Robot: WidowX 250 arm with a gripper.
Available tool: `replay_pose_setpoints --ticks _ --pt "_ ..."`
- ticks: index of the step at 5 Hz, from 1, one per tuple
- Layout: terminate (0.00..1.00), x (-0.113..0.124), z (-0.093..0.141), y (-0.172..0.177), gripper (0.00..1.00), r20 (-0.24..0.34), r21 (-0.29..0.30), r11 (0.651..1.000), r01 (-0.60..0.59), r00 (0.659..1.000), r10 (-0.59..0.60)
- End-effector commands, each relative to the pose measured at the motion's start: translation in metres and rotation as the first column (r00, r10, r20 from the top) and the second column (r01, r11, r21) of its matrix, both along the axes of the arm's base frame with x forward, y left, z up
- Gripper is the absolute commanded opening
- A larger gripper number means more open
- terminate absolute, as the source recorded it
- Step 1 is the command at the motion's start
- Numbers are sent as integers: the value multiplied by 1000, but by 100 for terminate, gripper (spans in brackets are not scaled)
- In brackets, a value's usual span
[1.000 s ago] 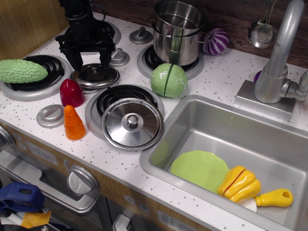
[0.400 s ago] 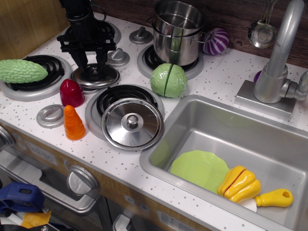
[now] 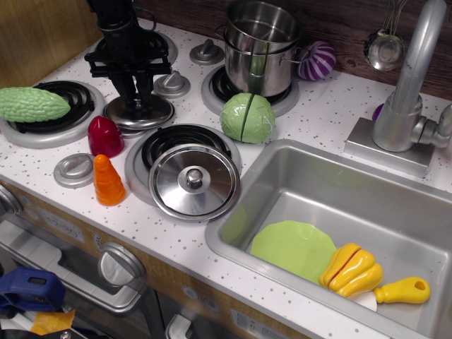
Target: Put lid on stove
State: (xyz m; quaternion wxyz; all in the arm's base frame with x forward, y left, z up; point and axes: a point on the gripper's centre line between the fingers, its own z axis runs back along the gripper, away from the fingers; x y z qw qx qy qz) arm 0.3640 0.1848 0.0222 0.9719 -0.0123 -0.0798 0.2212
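Observation:
The small dull grey domed lid [image 3: 154, 113] lies on the white speckled stove [image 3: 318, 116], between the left burner [image 3: 78, 99] and the front burner [image 3: 182, 141]. My black gripper [image 3: 138, 97] stands straight above it. Its two fingers are drawn in close around the lid's tiny central knob, which they hide. The lid still rests on a stove knob. The back left burner [image 3: 164, 44] is mostly hidden behind the arm.
A larger shiny lid [image 3: 193, 181] lies on the front burner. A green gourd [image 3: 32, 103] covers the left burner, a steel pot [image 3: 258, 46] the back right one. A red piece [image 3: 105, 135], orange carrot [image 3: 108, 180], green cabbage [image 3: 247, 117] and sink [image 3: 367, 205] are nearby.
The gripper's fingers have closed from wide apart to tight around the small lid's knob. The lid has not moved.

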Motion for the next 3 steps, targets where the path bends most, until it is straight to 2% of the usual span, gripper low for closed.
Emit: replay_pose_setpoints --ticks 1,2,3 --pt "0 10 43 15 0 22 76 997 30 999 -32" --pt "0 16 63 26 0 1 117 991 58 998 -58" --pt "0 22 77 36 0 12 163 984 76 997 -79"
